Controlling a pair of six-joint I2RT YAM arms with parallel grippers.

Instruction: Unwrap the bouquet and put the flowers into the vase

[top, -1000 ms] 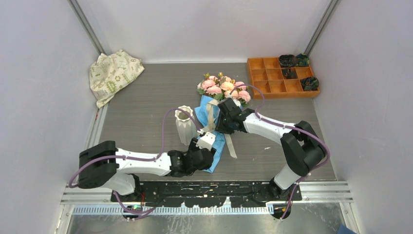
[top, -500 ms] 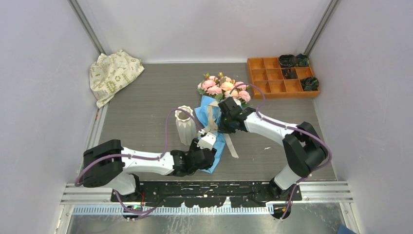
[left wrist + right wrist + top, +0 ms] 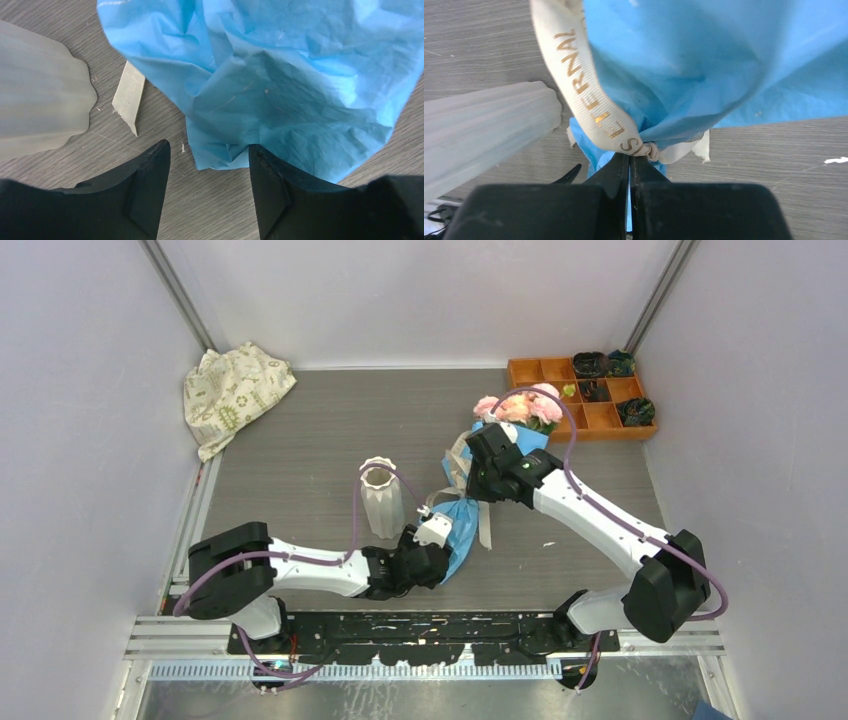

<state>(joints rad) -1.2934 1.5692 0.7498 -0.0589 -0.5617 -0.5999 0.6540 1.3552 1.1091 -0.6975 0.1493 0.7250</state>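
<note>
The bouquet (image 3: 478, 508) is held tilted above the table's middle. Its pink and peach flowers (image 3: 520, 406) point to the back right. The blue wrapping paper (image 3: 280, 75) tapers toward the front. My right gripper (image 3: 472, 483) is shut at the knot of the beige ribbon (image 3: 589, 100), with blue paper behind the knot (image 3: 644, 149). My left gripper (image 3: 207, 156) stands open low over the table, and the wrap's lower tip reaches between its fingertips (image 3: 150, 165). The white ribbed vase (image 3: 381, 498) stands upright just left of the bouquet, also in the left wrist view (image 3: 40, 115) and the right wrist view (image 3: 484, 135).
An orange compartment tray (image 3: 585, 418) sits at the back right with dark things (image 3: 592, 364) in some cells; the flowers overlap its left edge. A cream patterned cloth (image 3: 235, 390) is bunched in the back left corner. A loose ribbon end (image 3: 128, 97) lies beside the vase.
My right gripper has shut and drawn the bouquet to the right and back, so the flowers now reach the tray. My left gripper has shifted slightly right, keeping at the wrap's lower end.
</note>
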